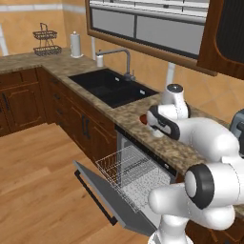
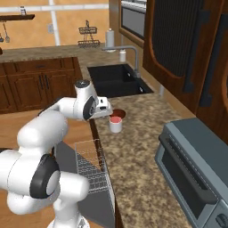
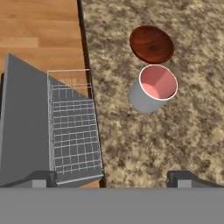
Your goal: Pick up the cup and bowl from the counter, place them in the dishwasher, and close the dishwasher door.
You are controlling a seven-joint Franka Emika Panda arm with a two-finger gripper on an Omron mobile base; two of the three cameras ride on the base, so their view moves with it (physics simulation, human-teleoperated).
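Two dishes wait on the bench as the pincer [image 3: 112,177] hovers above, wide open and empty.
Cup [image 3: 153,89] and bowl [image 3: 151,43] sit touching near the edge, beside the dishwasher's [image 1: 143,178] pulled-out rack [image 3: 74,127], door [image 1: 102,190] down for loading.

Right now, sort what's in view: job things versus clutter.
Job: cup, bowl, counter, dishwasher with rack, its open door.
Clutter: sink, tap, paper towel roll, wire basket, toaster oven.

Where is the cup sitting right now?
The cup stands upright on the counter near its front edge, right beside the bowl, above the open dishwasher's rack.
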